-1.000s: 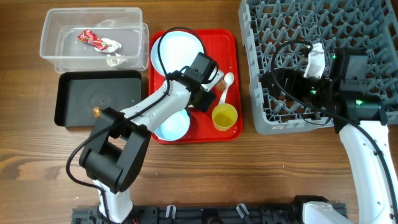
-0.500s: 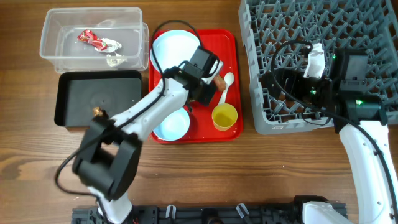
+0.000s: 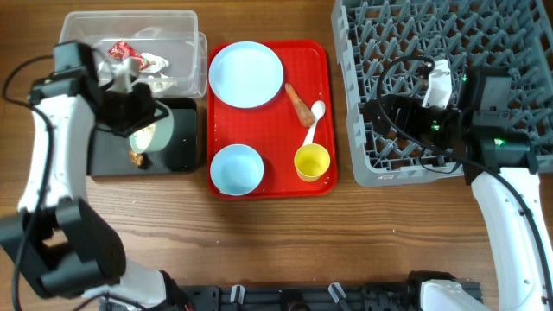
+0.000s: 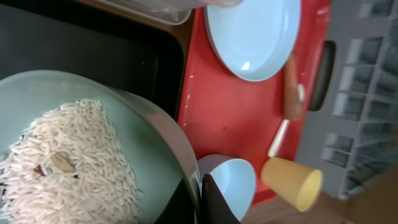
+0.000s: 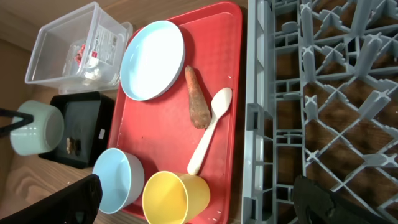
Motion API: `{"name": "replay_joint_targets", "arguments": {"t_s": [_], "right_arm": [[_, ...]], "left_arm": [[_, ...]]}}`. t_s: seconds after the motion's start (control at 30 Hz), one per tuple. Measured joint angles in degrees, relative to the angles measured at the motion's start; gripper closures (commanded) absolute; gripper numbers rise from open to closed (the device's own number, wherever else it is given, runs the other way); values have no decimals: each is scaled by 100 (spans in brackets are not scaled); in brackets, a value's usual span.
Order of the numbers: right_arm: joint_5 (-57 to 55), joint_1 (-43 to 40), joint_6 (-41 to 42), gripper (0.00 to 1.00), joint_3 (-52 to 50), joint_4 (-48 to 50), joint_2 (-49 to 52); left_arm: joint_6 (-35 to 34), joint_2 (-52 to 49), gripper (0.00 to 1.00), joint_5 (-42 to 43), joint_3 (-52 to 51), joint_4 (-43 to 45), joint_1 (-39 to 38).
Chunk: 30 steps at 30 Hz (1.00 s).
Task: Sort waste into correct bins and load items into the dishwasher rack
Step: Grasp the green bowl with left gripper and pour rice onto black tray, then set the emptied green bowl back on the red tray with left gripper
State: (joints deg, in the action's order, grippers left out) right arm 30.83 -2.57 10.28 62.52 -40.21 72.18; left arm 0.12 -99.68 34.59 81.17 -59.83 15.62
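My left gripper (image 4: 200, 198) is shut on the rim of a mint bowl (image 3: 157, 130), holding it tilted over the black bin (image 3: 180, 147). White rice (image 4: 62, 165) fills the bowl. A small brown lump (image 3: 136, 158) lies in the black bin. The clear bin (image 3: 78, 65) holds the sachet wrapper (image 3: 121, 52) and the tissue (image 3: 152, 62). On the red tray (image 3: 268, 121) are the plate (image 3: 247, 75), carrot stick (image 3: 298, 102), spoon (image 3: 313, 121), yellow cup (image 3: 312, 161) and a blue bowl (image 3: 237, 168). My right gripper (image 5: 196, 190) hangs open over the rack's (image 3: 449, 78) left side, holding nothing.
The rack's grey pegs (image 5: 323, 93) stand right of the red tray, with a narrow gap between them. Bare wooden table (image 3: 346, 233) runs along the front. The two bins sit one behind the other at the far left.
My left arm has swung from the red tray to the black bin, its gripper shutting on the mint bowl and carrying it along. The right arm has not moved.
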Motion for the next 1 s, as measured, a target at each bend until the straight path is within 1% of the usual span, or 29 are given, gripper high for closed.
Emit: {"name": "replay_joint_targets", "arguments": {"t_s": [0.03, 0.07, 0.2, 0.37, 0.53, 0.73, 0.97, 1.0], "right_arm": [[0, 0, 0, 0, 0, 0, 0], [0, 0, 0, 0, 0, -2, 0], [0, 0, 0, 0, 0, 0, 0], [-9, 0, 0, 0, 0, -7, 0], [-46, 0, -2, 0, 0, -7, 0], [-48, 0, -2, 0, 0, -11, 0], [-46, 0, 0, 0, 0, -11, 0], [-46, 0, -2, 0, 0, -11, 0]], "left_arm": [[168, -173, 96, 348, 0, 2, 173], [404, -461, 96, 909, 0, 4, 400], [807, -1161, 96, 2326, 0, 74, 673], [885, -1600, 96, 3720, 0, 68, 785], [885, -1602, 96, 4948, 0, -216, 1080], [684, -1602, 96, 5364, 0, -752, 1222], [691, -1598, 96, 5383, 0, -807, 1220], [774, -1523, 96, 5263, 0, -791, 1178]]}}
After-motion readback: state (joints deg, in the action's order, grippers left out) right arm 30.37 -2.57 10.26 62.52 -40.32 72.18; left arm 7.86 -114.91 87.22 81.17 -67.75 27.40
